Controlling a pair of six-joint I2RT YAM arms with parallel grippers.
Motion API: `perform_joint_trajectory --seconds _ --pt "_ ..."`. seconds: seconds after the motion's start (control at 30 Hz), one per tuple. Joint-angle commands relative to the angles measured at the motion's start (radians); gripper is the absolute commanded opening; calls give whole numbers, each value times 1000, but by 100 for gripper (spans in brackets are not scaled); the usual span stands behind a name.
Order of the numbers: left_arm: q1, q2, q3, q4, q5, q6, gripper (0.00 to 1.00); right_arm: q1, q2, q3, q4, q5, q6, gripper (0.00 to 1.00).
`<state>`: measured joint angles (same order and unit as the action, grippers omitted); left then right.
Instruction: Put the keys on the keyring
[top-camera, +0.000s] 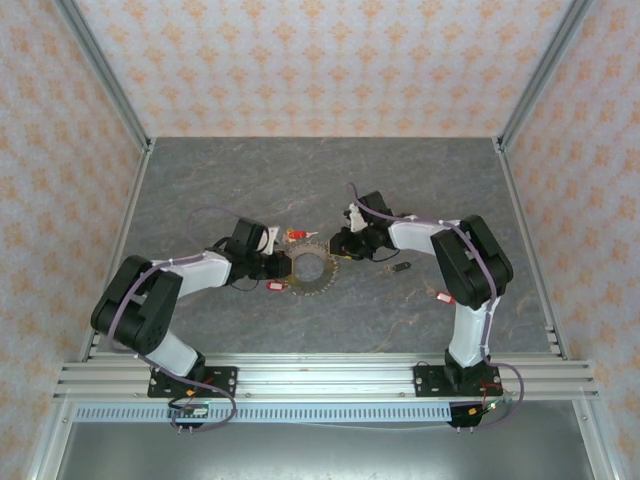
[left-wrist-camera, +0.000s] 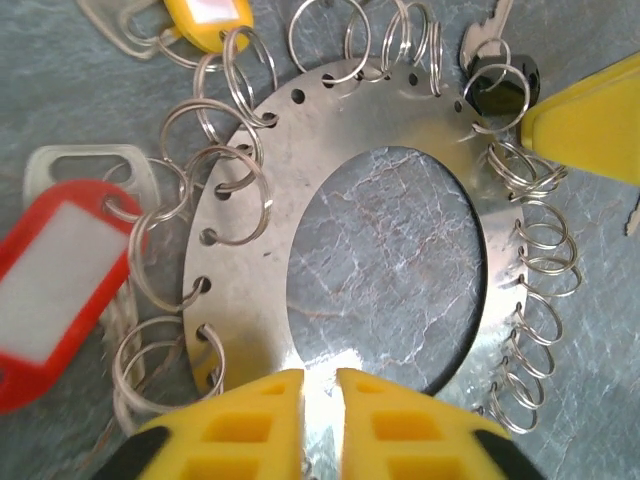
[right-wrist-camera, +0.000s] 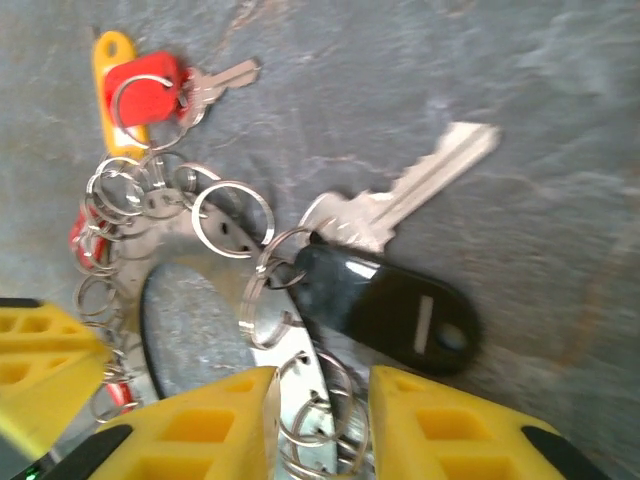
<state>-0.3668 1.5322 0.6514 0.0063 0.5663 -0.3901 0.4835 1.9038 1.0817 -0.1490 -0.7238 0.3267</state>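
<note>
A grey, marble-veined desk is seen from above, closed in on three sides by walls papered in a pale orange pattern and edged by an aluminium frame at the near side. The keyring is laid flat near the middle of the desk, between the two arms. It is a round metal plate with a wide central hole through which the desk is seen. Being circular, it has no long axis, and its open face is turned upward. Its rim is pierced by small holes, through which many split rings are threaded. One of the keys lies just beside the plate, hung from a split ring together with a black tag. In the right wrist view its long axis runs diagonally, and its blade is pointed up and to the right, away from the plate. A red tag is seen at the plate's other side. The left gripper is held over the plate's rim, its jaws parted only narrowly. The right gripper is set partly apart, with split rings and rim in the gap. Nothing is clamped there.
</note>
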Motion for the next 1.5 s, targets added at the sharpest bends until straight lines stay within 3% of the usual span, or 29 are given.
perform_joint_trajectory --seconds 0.0,0.1,0.23,0.33,0.57,0.9,1.03,1.2,1.47 --pt "-13 -74 -3 -68 -66 -16 22 6 -33 40 -75 108 -40 32" --pt "-30 -113 10 -110 -90 -24 26 16 -11 81 -125 118 -67 35" --pt "-41 -149 20 -213 -227 -54 32 37 15 118 -150 114 -88 39" --pt "-40 -134 21 -240 -259 -67 33 63 43 153 -180 110 -112 41" --pt "-57 -44 31 -188 -193 -72 31 87 76 182 -216 166 -123 42" --pt "-68 73 71 -163 -193 -79 31 108 109 194 -245 163 -137 38" --pt "-70 90 71 -130 -157 -79 21 105 104 181 -210 80 -134 35" --pt "-70 100 73 -141 -195 -77 9 66 87 132 -97 -58 -82 30" --pt "-61 98 42 -54 -145 -108 0 4 37 43 58 -207 -5 23"
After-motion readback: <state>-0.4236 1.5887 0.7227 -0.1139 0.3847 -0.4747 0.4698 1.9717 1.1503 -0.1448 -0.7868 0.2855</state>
